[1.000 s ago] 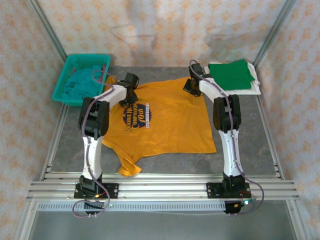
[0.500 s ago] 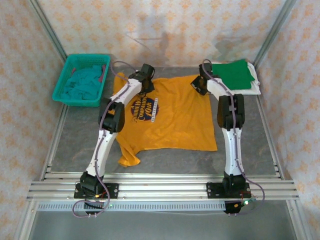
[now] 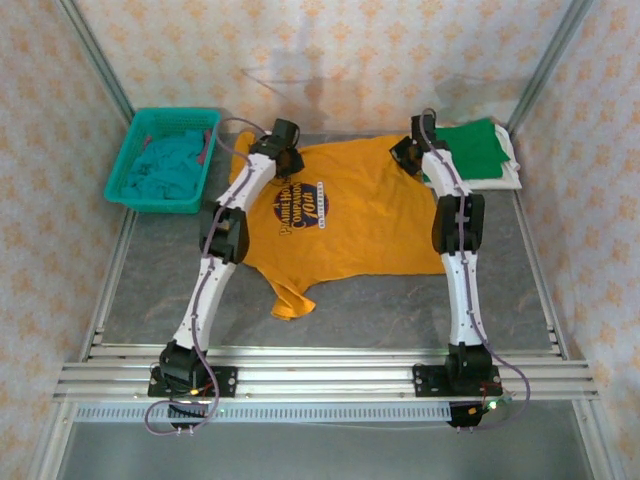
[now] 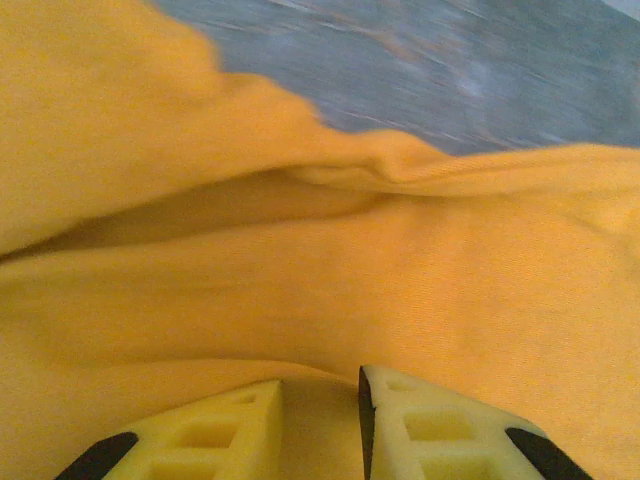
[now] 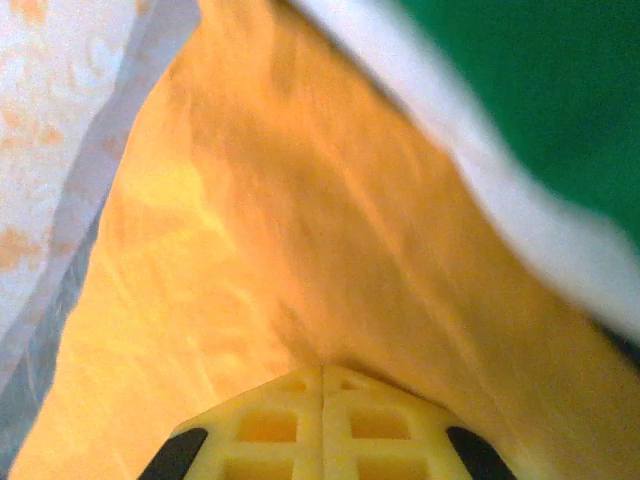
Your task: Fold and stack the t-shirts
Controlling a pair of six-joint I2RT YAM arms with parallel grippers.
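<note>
Mustard-orange t-shirt lay stretched flat for folding: right gripper clamped on its far edge, left gripper hold impossible to tell.

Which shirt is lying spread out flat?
The orange shirt: green and white sit folded, teal is bunched in the basket.

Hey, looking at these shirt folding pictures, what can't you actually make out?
- Top view: the side strip wording in the print on the orange t-shirt is too small to read.
- Top view: the white t-shirt is mostly hidden under the green t-shirt.
- Left wrist view: whether the left end effector pinches the orange t-shirt; bunched cloth hides the contact.
</note>
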